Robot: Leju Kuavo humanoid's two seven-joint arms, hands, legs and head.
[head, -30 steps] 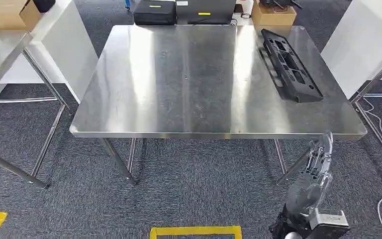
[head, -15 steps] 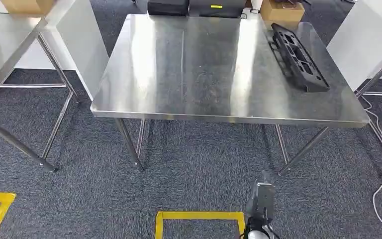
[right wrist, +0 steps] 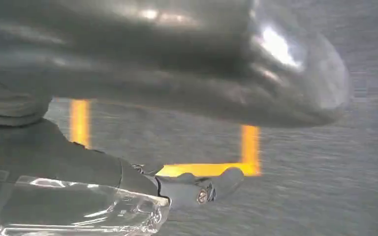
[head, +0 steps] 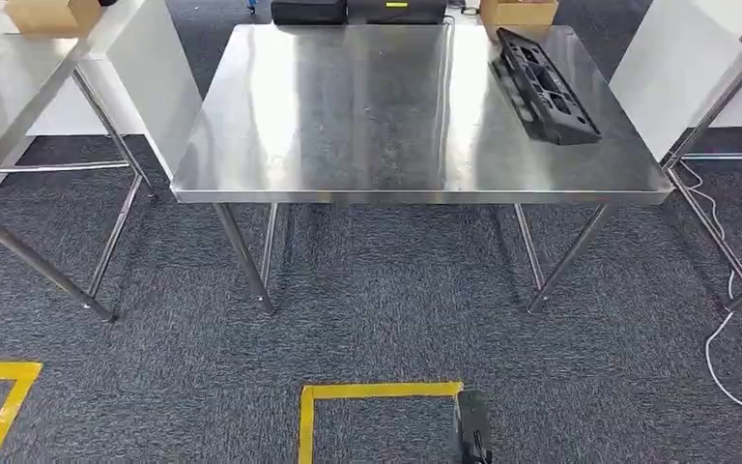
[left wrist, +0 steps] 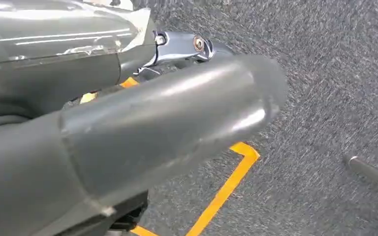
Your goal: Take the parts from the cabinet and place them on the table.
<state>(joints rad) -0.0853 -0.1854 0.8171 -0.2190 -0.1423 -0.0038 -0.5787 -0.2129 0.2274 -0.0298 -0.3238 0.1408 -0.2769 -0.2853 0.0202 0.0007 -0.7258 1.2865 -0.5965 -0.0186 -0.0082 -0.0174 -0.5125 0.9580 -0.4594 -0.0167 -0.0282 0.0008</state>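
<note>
Hanging low over the grey carpet (head: pixel 367 319), the right hand (head: pixel 471 433) shows as a dark tip just beside the yellow floor tape (head: pixel 377 391), well short of the steel table (head: pixel 280 126). Left hand (left wrist: pixel 142 128) and right hand both point floorward, thumbs extended; fingers empty, spread apart. Black part (head: pixel 543 87) lies on the table's far right corner area.

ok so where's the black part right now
In the head view the black part lies on the steel table, at its far right corner, near a cardboard box beyond the far edge.
</note>
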